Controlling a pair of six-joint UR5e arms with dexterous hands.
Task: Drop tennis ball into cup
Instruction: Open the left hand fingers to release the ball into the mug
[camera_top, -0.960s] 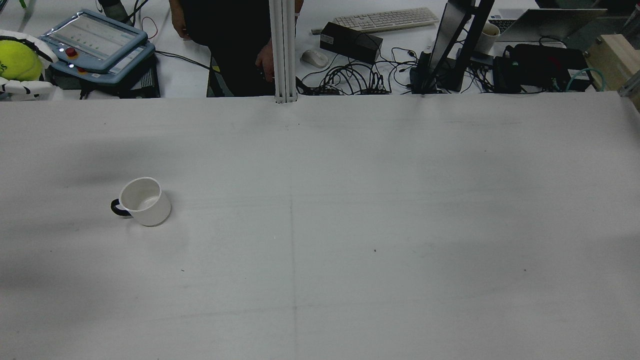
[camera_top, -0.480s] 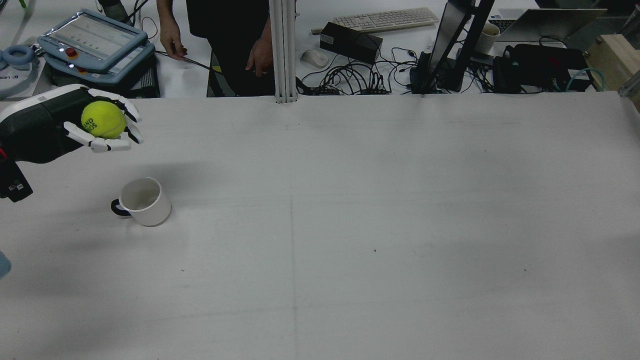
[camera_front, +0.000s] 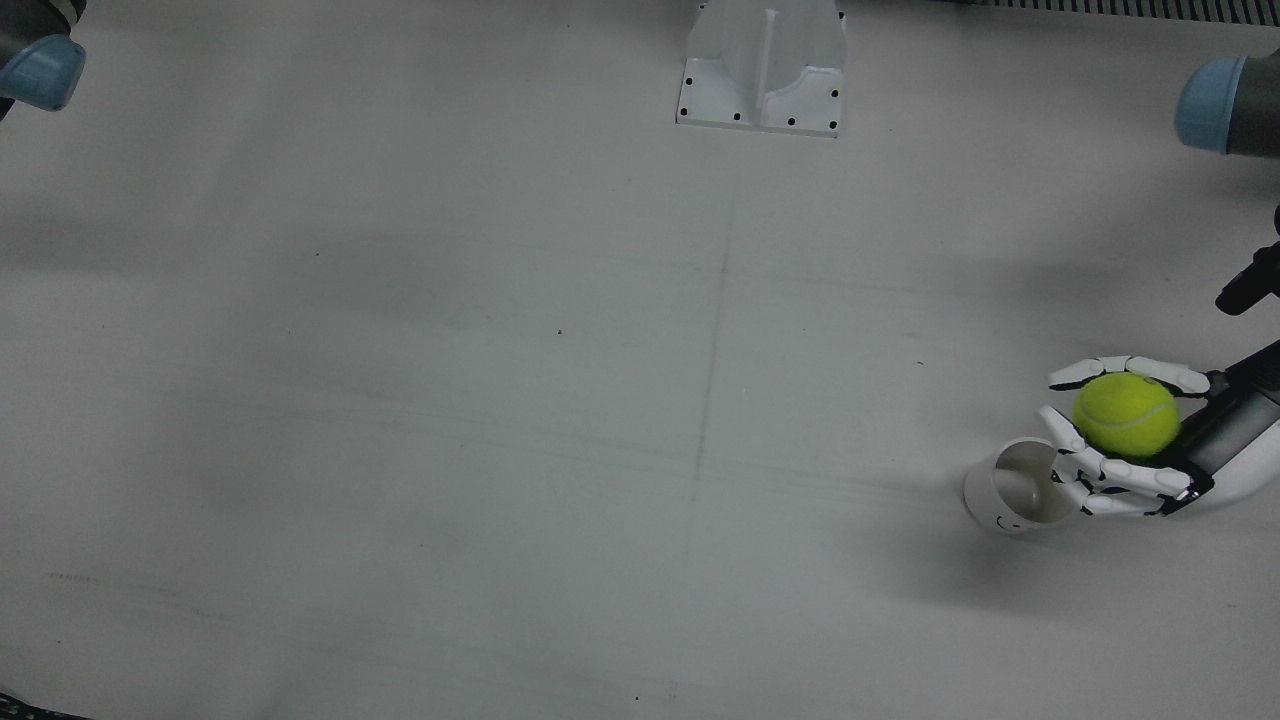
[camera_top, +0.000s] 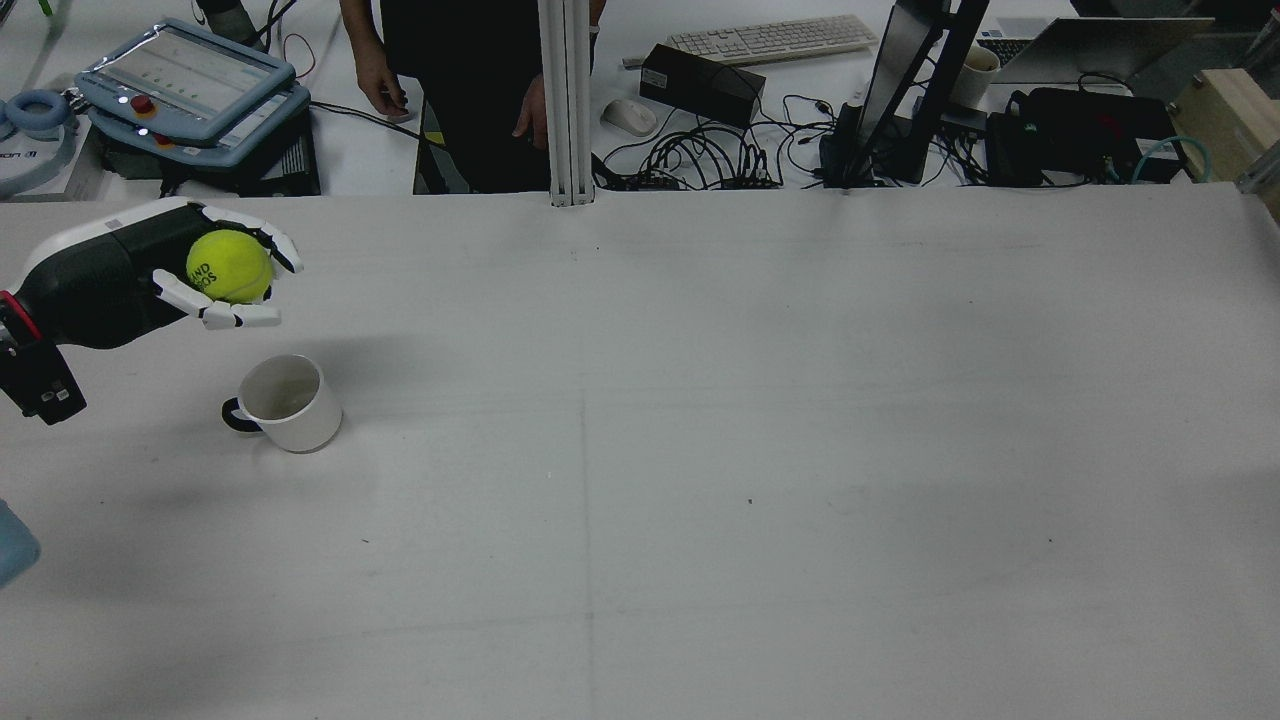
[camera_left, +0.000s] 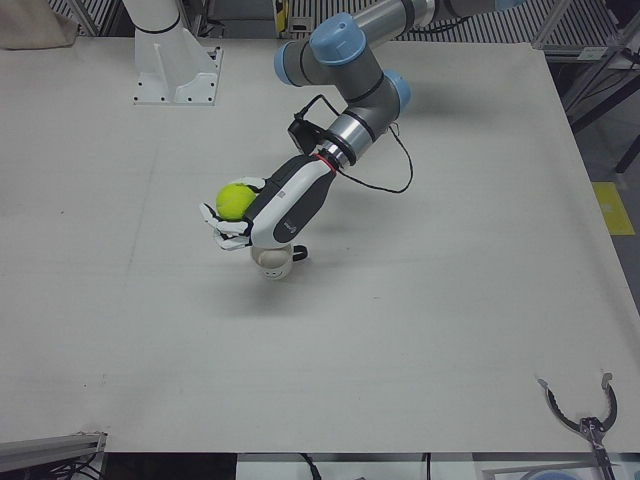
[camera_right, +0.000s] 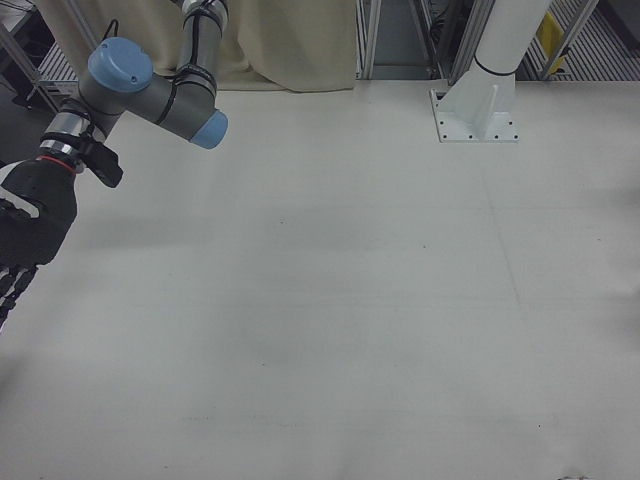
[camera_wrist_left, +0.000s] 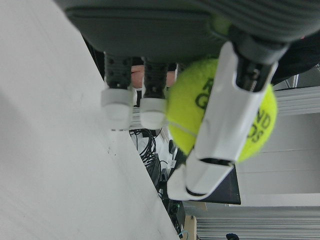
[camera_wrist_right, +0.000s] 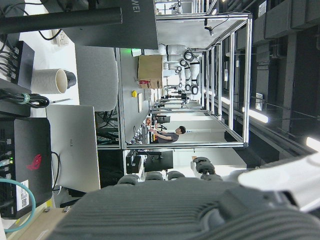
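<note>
My left hand (camera_top: 140, 275) is shut on a yellow-green tennis ball (camera_top: 229, 266) and holds it in the air, palm facing sideways. A white cup (camera_top: 290, 402) with a dark handle stands upright on the table below it, open and empty. In the front view the ball (camera_front: 1127, 414) lies just beside the cup (camera_front: 1020, 487), and the fingers (camera_front: 1110, 478) overlap its rim. In the left-front view the hand (camera_left: 285, 205) hovers over the cup (camera_left: 272, 260), with the ball (camera_left: 236, 200) at its tip. The left hand view shows the ball (camera_wrist_left: 220, 110) between the fingers. My right hand (camera_right: 25, 230) hangs at the table's side, fingers spread, empty.
The white table (camera_top: 700, 450) stretches wide to the right of the cup. A mounting pedestal (camera_front: 762, 65) stands at the robot's edge. Beyond the far edge are a teach pendant (camera_top: 190, 80), a person (camera_top: 460, 90), cables and a keyboard (camera_top: 770, 38).
My left hand came in from the far left edge with the ball and moved right and down, closer to the cup. The cup has not moved.
</note>
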